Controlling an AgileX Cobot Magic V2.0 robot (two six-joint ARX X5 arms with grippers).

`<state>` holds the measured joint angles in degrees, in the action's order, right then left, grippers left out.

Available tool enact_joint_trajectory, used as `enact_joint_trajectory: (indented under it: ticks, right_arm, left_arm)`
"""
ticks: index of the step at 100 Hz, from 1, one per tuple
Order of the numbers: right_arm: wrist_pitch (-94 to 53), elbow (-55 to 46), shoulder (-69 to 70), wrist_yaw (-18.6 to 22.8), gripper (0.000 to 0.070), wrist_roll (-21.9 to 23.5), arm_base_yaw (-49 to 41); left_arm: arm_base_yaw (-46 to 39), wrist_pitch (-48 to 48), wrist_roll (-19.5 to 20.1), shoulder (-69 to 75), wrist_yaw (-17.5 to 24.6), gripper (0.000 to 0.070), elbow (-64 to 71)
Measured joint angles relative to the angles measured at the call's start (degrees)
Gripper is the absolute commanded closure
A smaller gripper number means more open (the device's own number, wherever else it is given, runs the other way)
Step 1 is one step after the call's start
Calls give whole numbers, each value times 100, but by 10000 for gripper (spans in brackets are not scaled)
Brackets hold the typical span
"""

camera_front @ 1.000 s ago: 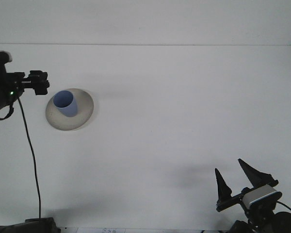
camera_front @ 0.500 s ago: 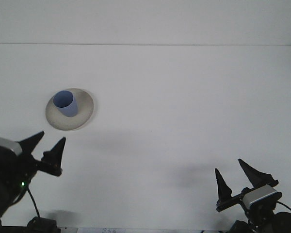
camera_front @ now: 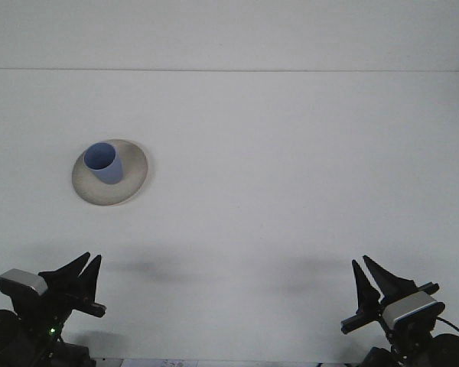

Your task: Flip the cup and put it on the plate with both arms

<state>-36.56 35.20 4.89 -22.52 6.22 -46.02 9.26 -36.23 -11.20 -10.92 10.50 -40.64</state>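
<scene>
A round plate [camera_front: 109,173] sits on the left part of the white table [camera_front: 291,176]. The plate is pale and dull, with a smooth rim. A blue cup [camera_front: 104,162] stands on it with its mouth up. The cup is shaped like a short tube and looks smooth. It is a bit left of the middle of the plate.

Both arms are down at the near edge, well apart from the plate. The left gripper [camera_front: 83,264] has two black pointy fingers with a narrow gap between them. It holds nothing. The right gripper [camera_front: 367,272] has the same thin black fingers, a little apart, and it holds nothing too.
</scene>
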Motion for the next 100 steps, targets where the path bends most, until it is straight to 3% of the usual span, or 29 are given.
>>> enact_joint_trajectory:
  ticks: [88, 100]
  right_arm:
    - [0, 0, 2, -2, 694, 2, 0]
    - [0, 0, 0, -2, 694, 2, 0]
  left_arm:
    - [-11, -24, -9, 20, 0, 687, 9]
    - [-144, 299, 385, 131, -48, 688, 160]
